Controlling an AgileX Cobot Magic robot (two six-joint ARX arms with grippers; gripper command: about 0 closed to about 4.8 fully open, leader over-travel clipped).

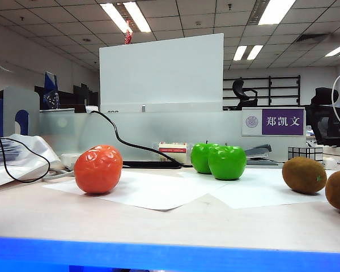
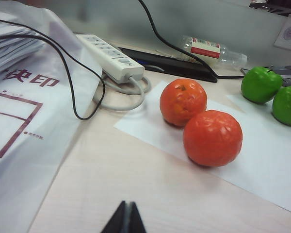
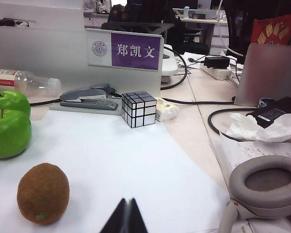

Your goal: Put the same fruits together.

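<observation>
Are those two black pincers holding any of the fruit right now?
No. The left gripper is shut on nothing, short of the oranges. The right gripper is also shut and empty, near a kiwi.

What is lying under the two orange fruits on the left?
The two dimpled orange toy fruits sit on a white paper sheet over the pale wooden tabletop. Both closed grippers, left and right, are apart from them.

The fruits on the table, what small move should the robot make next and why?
Probably none, just hold still. The two oranges touch, the two green apples sit side by side, and the two kiwis lie close together, so each kind already looks grouped. The left gripper and right gripper are shut and empty, hanging above the table.
</observation>
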